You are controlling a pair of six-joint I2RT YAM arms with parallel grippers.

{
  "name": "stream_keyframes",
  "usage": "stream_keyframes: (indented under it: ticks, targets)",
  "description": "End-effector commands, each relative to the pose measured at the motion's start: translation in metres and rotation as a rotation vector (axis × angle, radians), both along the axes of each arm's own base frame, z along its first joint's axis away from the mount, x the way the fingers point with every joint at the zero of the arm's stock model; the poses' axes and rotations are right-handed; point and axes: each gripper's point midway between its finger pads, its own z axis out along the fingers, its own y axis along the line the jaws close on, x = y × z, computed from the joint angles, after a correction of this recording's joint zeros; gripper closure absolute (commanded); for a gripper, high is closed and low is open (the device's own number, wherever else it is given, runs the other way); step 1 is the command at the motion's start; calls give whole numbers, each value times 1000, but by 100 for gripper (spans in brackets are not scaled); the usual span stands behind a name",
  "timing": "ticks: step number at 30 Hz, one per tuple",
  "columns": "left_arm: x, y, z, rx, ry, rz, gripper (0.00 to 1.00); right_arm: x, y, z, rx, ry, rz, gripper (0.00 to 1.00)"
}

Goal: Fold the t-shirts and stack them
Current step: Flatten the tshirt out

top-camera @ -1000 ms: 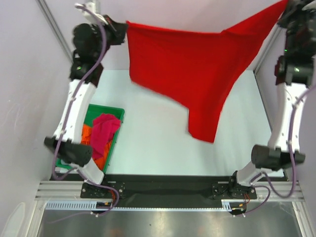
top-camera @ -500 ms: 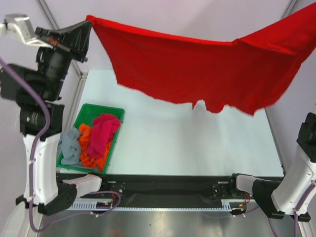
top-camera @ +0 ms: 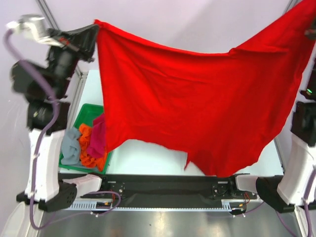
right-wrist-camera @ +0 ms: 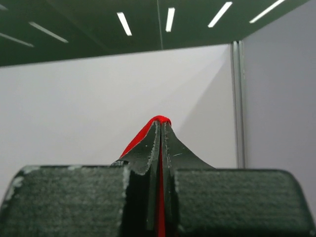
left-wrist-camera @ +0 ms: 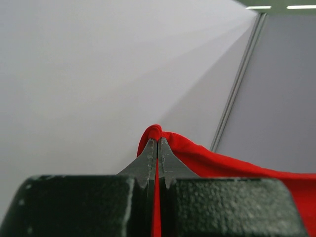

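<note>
Table (top-camera: 148, 155): white.
Red shirt (top-camera: 197, 108): stretched aloft.
Left gripper (left-wrist-camera: 157, 145): clamped on it.
Right gripper (right-wrist-camera: 161, 129): clamped on it.

**Count by kind**

Four t-shirts are counted: one red t-shirt (top-camera: 197, 108), one orange t-shirt (top-camera: 87, 148), one magenta-pink t-shirt (top-camera: 98, 138) and one grey-blue t-shirt (top-camera: 70, 148). One green tray (top-camera: 85, 116) is seen. Two grippers are counted: left gripper (left-wrist-camera: 157, 143), right gripper (right-wrist-camera: 161, 126).

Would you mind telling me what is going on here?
The two arms hold the red t-shirt spread in the air above the table. The left gripper is shut on one end, the right gripper on the other. It is not yet folded. An orange shirt, a pink shirt and a grey-blue shirt lie crumpled in the green tray.
</note>
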Motion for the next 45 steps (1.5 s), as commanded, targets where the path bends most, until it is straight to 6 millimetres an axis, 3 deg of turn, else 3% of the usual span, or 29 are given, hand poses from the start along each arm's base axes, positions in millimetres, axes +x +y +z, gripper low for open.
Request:
stream_keyframes:
  ticks: [1, 4, 5, 6, 7, 8, 9, 11, 12, 13, 14, 16, 18, 19, 21, 25, 29, 31, 33, 34, 35, 37, 38, 39, 40, 41, 42, 44, 45]
  targets:
    - [65, -16, -50, 26, 154, 15, 100, 73, -5, -28, -32, 101, -120, 100]
    - [105, -25, -85, 49, 243, 33, 100, 119, -6, -54, -42, 146, -162, 100]
    - [115, -28, -96, 63, 264, 36, 100, 151, -6, -81, -48, 215, -165, 100]
    - [126, -29, -104, 68, 273, 47, 100, 163, -9, -93, -40, 238, -164, 100]
    - [150, -34, -137, 89, 341, 57, 99, 179, -10, -106, -40, 266, -144, 100]
    - [162, -37, -152, 99, 372, 59, 100, 190, -24, -118, 10, 283, -130, 100]
    - [173, -39, -166, 121, 394, 66, 100, 218, -21, -149, 20, 352, -95, 100]
    - [206, -48, -217, 157, 479, 60, 100, 241, -42, -175, 67, 396, -68, 100]
    - [217, -53, -237, 166, 499, 49, 100, 270, -43, -206, 68, 464, -46, 100]
    - [228, -55, -253, 177, 523, 49, 100, 283, -46, -224, 79, 500, -37, 100]
    - [248, -60, -289, 194, 583, 52, 100, 296, -49, -240, 84, 524, -33, 100]
    - [266, -64, -314, 193, 617, 40, 100, 332, -52, -291, 101, 617, -9, 100]
    - [290, -65, -359, 191, 694, 44, 100, 353, -54, -318, 113, 660, 7, 100]
    - [300, -64, -366, 185, 702, 49, 100, 373, -56, -349, 121, 711, 12, 100]
    - [321, -66, -391, 184, 735, 49, 100, 390, -59, -374, 136, 745, 22, 100]
    - [352, -62, -413, 189, 767, 61, 99, 432, -64, -442, 163, 865, 33, 100]
    - [361, -69, -399, 177, 744, 35, 100, 438, -60, -433, 170, 854, 68, 100]
    - [355, -70, -367, 161, 700, 19, 100, 432, -61, -414, 177, 835, 70, 100]
    - [345, -69, -338, 139, 660, 14, 100, 417, -59, -368, 170, 765, 72, 100]
    - [339, -68, -325, 132, 643, 10, 100, 408, -58, -365, 173, 795, 72, 100]
    - [323, -66, -285, 113, 582, 5, 100, 386, -53, -326, 159, 742, 73, 100]
    - [303, -65, -259, 102, 534, -8, 100, 356, -45, -295, 146, 718, 76, 100]
    - [276, -59, -214, 86, 458, -12, 100, 323, -38, -255, 126, 652, 76, 100]
    - [266, -57, -209, 86, 453, -15, 100, 305, -33, -243, 119, 643, 76, 100]
    - [250, -54, -189, 83, 415, -17, 100, 287, -29, -228, 110, 621, 77, 100]
    - [220, -47, -153, 70, 346, -18, 100, 271, -20, -214, 97, 600, 90, 100]
    - [204, -45, -144, 72, 330, -23, 100, 233, -19, -180, 95, 533, 72, 100]
    - [178, -41, -130, 82, 318, -34, 100, 197, -8, -158, 82, 492, 86, 100]
    - [148, -35, -105, 74, 268, -36, 99, 163, -4, -138, 78, 448, 92, 100]
